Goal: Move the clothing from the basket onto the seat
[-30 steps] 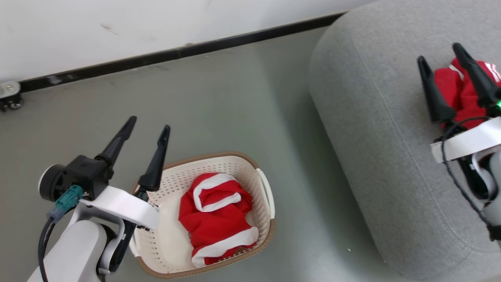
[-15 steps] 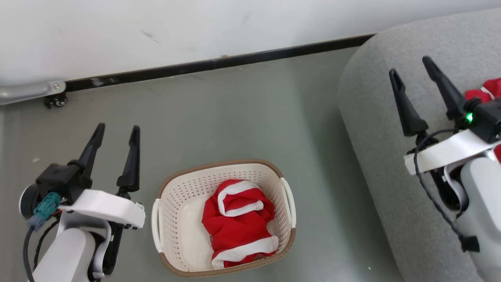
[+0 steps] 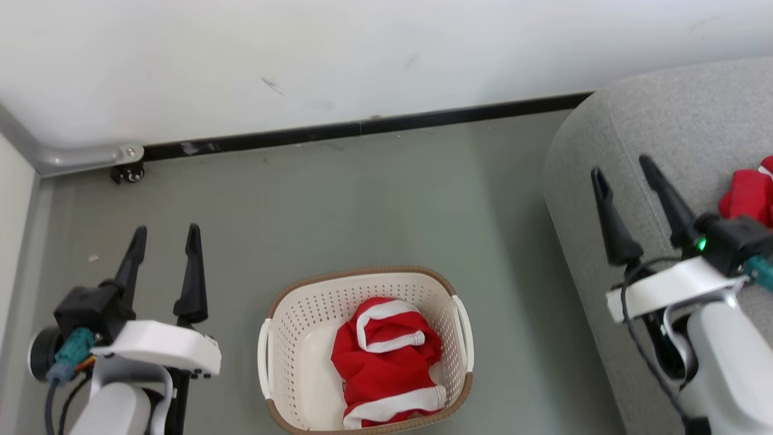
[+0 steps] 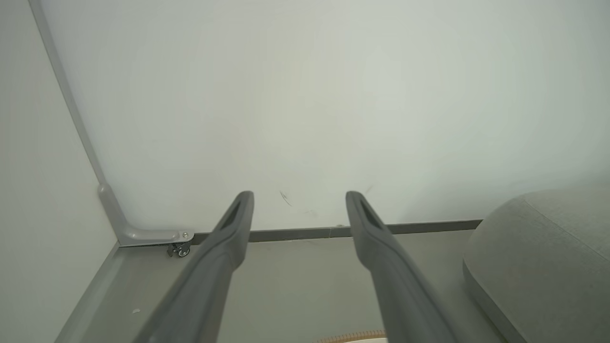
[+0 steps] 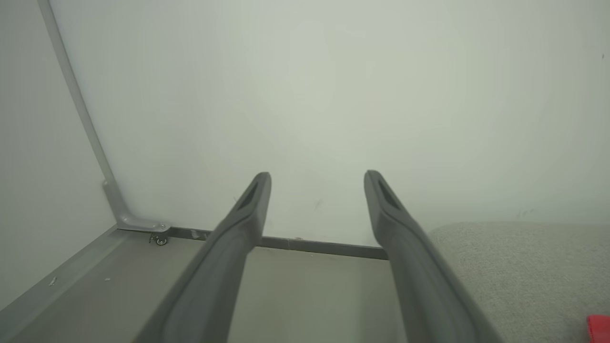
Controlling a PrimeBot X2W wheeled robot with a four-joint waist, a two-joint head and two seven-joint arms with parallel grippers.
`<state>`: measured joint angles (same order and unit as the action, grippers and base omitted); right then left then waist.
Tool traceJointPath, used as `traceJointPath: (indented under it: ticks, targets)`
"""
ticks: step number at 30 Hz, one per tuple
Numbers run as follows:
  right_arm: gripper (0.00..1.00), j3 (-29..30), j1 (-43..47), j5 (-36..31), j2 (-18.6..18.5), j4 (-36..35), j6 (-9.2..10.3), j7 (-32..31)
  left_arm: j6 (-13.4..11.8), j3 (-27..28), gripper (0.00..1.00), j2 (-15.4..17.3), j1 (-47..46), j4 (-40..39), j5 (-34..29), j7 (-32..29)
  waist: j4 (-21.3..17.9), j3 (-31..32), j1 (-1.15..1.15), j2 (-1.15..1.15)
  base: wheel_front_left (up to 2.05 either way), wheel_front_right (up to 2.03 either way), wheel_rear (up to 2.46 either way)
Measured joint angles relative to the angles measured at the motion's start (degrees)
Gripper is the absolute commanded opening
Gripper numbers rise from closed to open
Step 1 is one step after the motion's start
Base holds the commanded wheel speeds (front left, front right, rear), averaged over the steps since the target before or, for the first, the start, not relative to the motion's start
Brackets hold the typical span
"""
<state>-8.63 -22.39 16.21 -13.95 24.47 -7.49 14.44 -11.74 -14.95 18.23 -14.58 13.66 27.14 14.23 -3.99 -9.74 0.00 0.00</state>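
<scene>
The cream-white perforated plastic laundry basket with a brown rim (image 3: pixel 362 270) stands on the grey-green floor (image 3: pixel 362 199), between my two arms and apart from both. Its side handles face my left and my right; its near edge is cut off by the bottom of the head view, so I cannot tell its long axis. In it lies one crumpled red fabric garment with white trim bands (image 3: pixel 386 362), bunched in the right half against the right wall. The left part of the basket's bottom is bare. The bundle's long axis runs from the far side toward me, leaning a little to my right at the near end. A white-edged loop sits at its far end and a white band crosses its near end.

To my right is the large light-grey woven-fabric sofa (image 3: pixel 664 121), well apart from the basket. A second red garment (image 3: pixel 749 193) lies on it at the picture's right edge, just beyond my right wrist.

My left gripper (image 3: pixel 167 229) hangs over the floor left of the basket, fingers spread and holding nothing. My right gripper (image 3: pixel 622 165) hangs over the sofa's rounded edge, its fingers apart as well and empty. Both point toward the white wall (image 3: pixel 362 54) and its black skirting strip (image 3: pixel 362 128).
</scene>
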Motion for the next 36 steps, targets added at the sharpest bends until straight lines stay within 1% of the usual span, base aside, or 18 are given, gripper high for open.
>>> traceJointPath:
  ticks: [3, 9, 14, 19, 22, 30, 36]
  targets:
    - [1.00, 1.3, 3.1, -1.5, 1.9, -0.1, 0.00, 0.0, -0.9, 0.6, 1.00, -1.0, 2.0, -0.1, -1.0, 0.0, 0.3, 1.4, 0.00, 0.00, 0.00, 0.00, 0.00]
    - [1.00, 3.2, 6.9, -3.1, 4.3, -0.9, 0.00, 0.0, -1.7, 1.3, 1.00, -2.0, 4.7, -0.1, -2.3, 0.0, 0.5, 3.6, 0.00, 0.00, 0.00, 0.00, 0.00]
    - [1.00, 4.1, 10.4, -3.8, 6.5, -1.2, 0.00, 0.0, -2.4, 2.1, 1.00, -2.2, 6.7, 0.0, -3.2, 0.0, 0.4, 5.4, 0.00, 0.00, 0.00, 0.00, 0.00]
    - [1.00, 4.9, 13.9, -4.7, 8.3, -1.0, 0.00, 0.0, -2.5, 2.3, 1.00, -2.6, 8.6, -0.1, -3.8, 0.0, 0.2, 7.1, 0.00, 0.00, 0.00, 0.00, 0.00]
    - [1.00, 5.0, 15.0, -5.5, 8.7, -1.0, 0.00, 0.0, -2.9, 2.3, 1.00, -2.8, 9.4, -0.1, -4.3, 0.0, 0.2, 7.7, 0.00, 0.00, 0.00, 0.00, 0.00]
    - [1.00, 6.1, 17.7, -8.0, 8.9, -0.3, 0.00, 0.0, -3.0, 2.4, 1.00, -3.5, 12.1, -0.1, -4.8, 0.0, -0.1, 9.8, 0.00, 0.00, 0.00, 0.00, 0.00]
    - [1.00, 6.5, 18.5, -9.9, 9.6, -0.2, 0.00, 0.0, -3.0, 2.4, 1.00, -3.9, 13.2, -0.1, -5.7, 0.0, -0.4, 10.7, 0.00, 0.00, 0.00, 0.00, 0.00]
